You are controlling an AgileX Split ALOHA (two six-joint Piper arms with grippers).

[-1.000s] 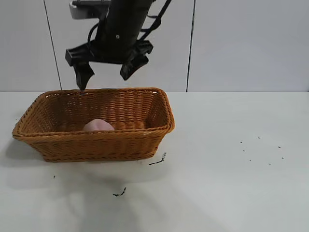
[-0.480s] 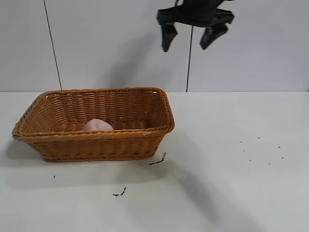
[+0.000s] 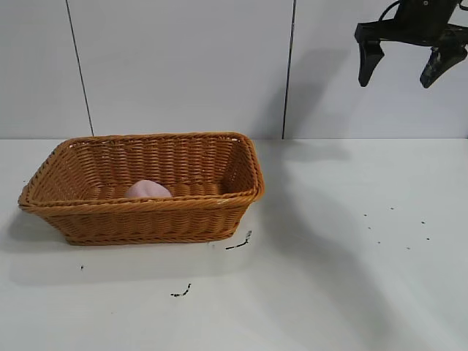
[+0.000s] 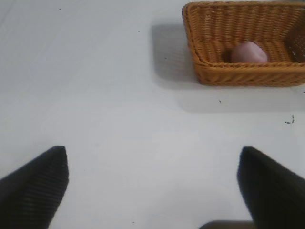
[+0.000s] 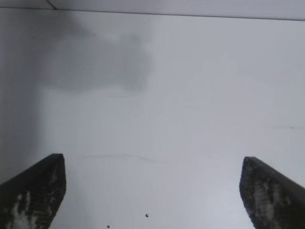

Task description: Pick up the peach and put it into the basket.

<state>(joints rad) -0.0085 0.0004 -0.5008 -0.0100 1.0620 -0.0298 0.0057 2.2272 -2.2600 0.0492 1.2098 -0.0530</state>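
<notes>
The pink peach [image 3: 148, 190] lies inside the orange-brown wicker basket [image 3: 146, 216] at the table's left, against its near wall. It also shows in the left wrist view [image 4: 249, 52], inside the basket [image 4: 238, 76]. My right gripper [image 3: 404, 69] hangs high at the upper right, far from the basket, open and empty; in the right wrist view [image 5: 152, 191] only bare white table lies between its fingers. My left gripper [image 4: 152, 186] is out of the exterior view, open and empty over bare table, well away from the basket.
Small dark scraps lie on the white table in front of the basket [image 3: 238, 243] and nearer the front edge [image 3: 181, 292]. Fine dark specks [image 3: 395, 227] dot the right side. A panelled wall stands behind the table.
The right gripper has risen from above the basket and swung far to the right, open and empty. The peach and the basket have not moved.
</notes>
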